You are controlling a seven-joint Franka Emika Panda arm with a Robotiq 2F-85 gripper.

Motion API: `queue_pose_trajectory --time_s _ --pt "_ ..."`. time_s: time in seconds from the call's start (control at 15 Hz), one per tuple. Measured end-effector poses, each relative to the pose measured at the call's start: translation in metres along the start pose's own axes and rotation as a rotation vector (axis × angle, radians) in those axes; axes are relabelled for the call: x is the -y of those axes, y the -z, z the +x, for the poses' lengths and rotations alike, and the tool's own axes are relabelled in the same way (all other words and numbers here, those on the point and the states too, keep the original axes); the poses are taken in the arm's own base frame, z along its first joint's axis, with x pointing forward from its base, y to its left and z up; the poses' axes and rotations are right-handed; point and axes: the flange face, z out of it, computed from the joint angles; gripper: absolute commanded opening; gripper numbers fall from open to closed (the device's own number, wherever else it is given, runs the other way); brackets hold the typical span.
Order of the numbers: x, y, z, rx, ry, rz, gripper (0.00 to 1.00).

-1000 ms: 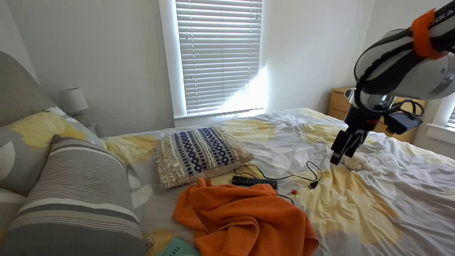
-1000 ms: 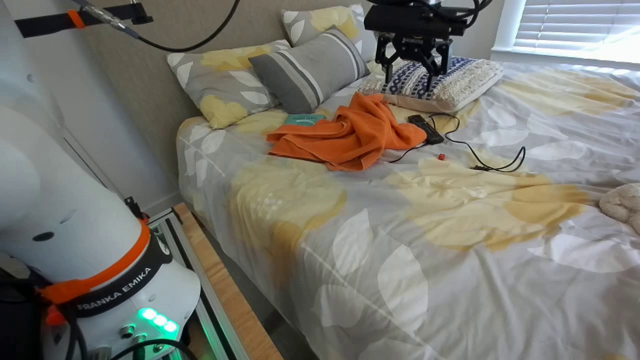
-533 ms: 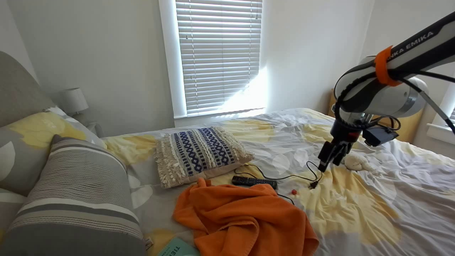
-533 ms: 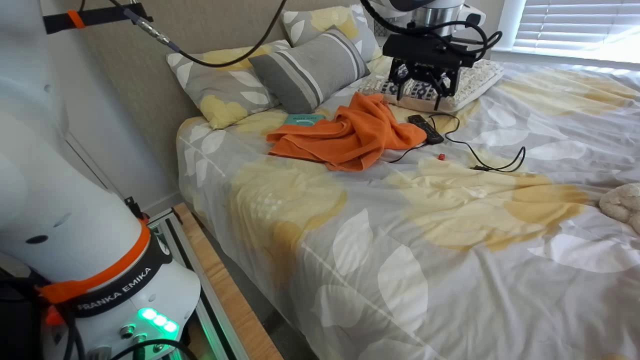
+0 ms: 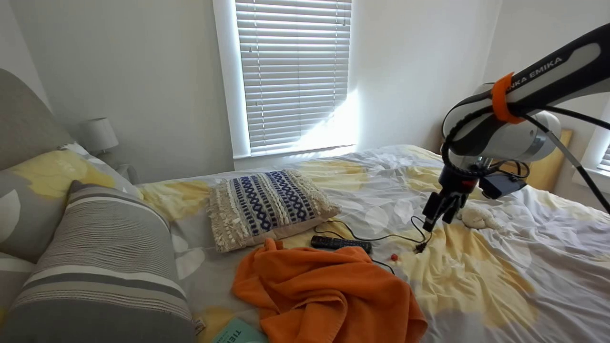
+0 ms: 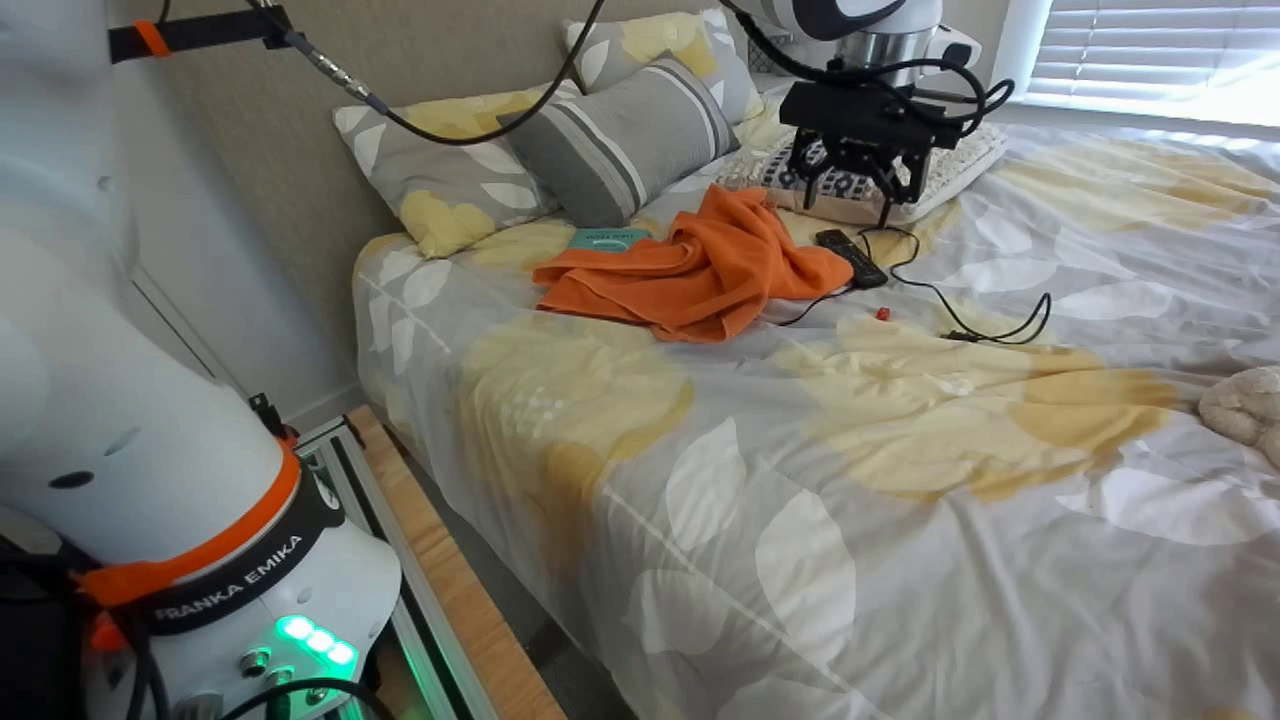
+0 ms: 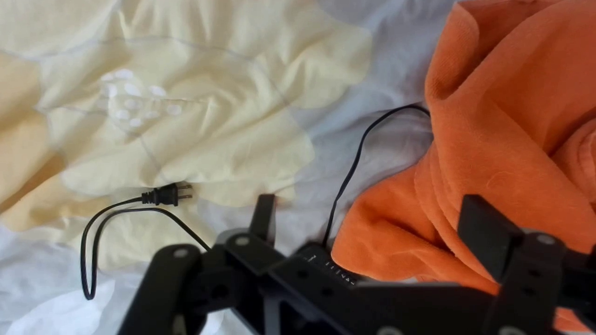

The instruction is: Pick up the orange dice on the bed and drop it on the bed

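Note:
The dice, a tiny red-orange cube, lies on the bed in both exterior views (image 5: 394,257) (image 6: 883,314). It is between the remote and the plug end of the black cord. The bed (image 6: 900,600) has a grey, white and yellow floral cover. My gripper (image 5: 437,224) is open, points down and is in the air above the bed. It also shows in an exterior view (image 6: 846,212) and in the wrist view (image 7: 370,199), with nothing between its fingers. In the wrist view the dice is not clearly seen; the left finger seems to cover its place.
An orange cloth (image 5: 333,290) lies crumpled beside the dice. A black remote (image 5: 340,244) and a black cord with a plug (image 7: 163,194) lie close by. A fringed cushion (image 5: 271,205), a striped pillow (image 6: 630,140), a teal book (image 6: 608,239) and a cream plush thing (image 6: 1245,410) are on the bed.
The gripper has moved down over the bed and closer to the dice, fast at first and only slightly in the last half second. Its fingers stay apart. The dice has not moved.

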Motion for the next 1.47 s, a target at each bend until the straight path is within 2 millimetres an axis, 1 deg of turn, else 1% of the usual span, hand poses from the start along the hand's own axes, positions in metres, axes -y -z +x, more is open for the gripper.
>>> queue_pose_trajectory --time_s 0.47,0.67,0.8,1.0,1.27,1.47 --pt "0.001 0.000 0.001 -0.001 0.001 0.004 1.00" --pt "0.005 -0.006 0.008 -0.004 0.004 0.008 1.00" --pt "0.005 -0.018 0.015 0.004 -0.005 0.008 1.00" --pt "0.001 -0.045 0.025 0.027 -0.040 -0.001 1.00" --pt "-0.009 -0.084 0.039 0.050 -0.095 -0.023 1.00" --pt "-0.019 -0.109 0.050 0.055 -0.109 -0.047 1.00"
